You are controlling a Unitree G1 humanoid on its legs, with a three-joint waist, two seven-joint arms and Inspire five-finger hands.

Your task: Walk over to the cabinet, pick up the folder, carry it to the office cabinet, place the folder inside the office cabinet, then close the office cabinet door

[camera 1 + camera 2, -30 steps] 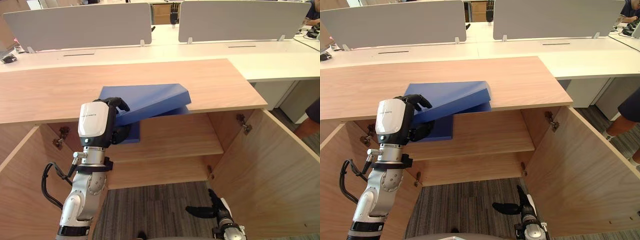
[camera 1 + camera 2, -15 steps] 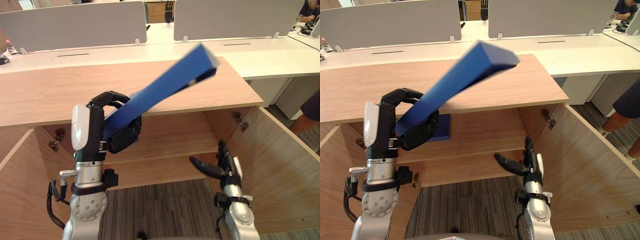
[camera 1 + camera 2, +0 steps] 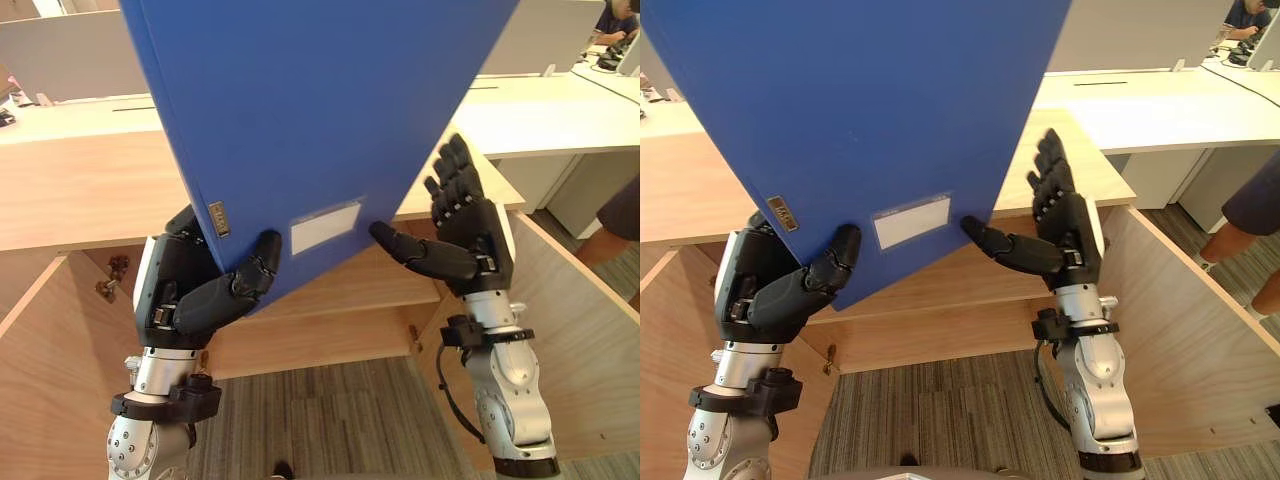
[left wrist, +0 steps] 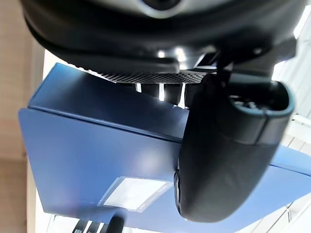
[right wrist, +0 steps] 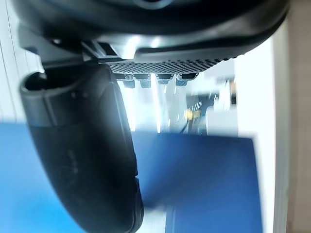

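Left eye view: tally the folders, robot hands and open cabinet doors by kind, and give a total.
Blue folder: 1
Robot hands: 2, left hand, right hand
Open cabinet doors: 2, left door, right door
Total: 5

White desk (image 3: 560, 105): running along the back, right side. Grey divider screen (image 3: 60, 55): standing on the desk at far left. Striped grey carpet (image 3: 330, 420): covering the floor. Person (image 3: 1240, 215): showing at the right edge, wearing a dark garment, leg bare. Second person (image 3: 1245, 12): showing at the far right corner.
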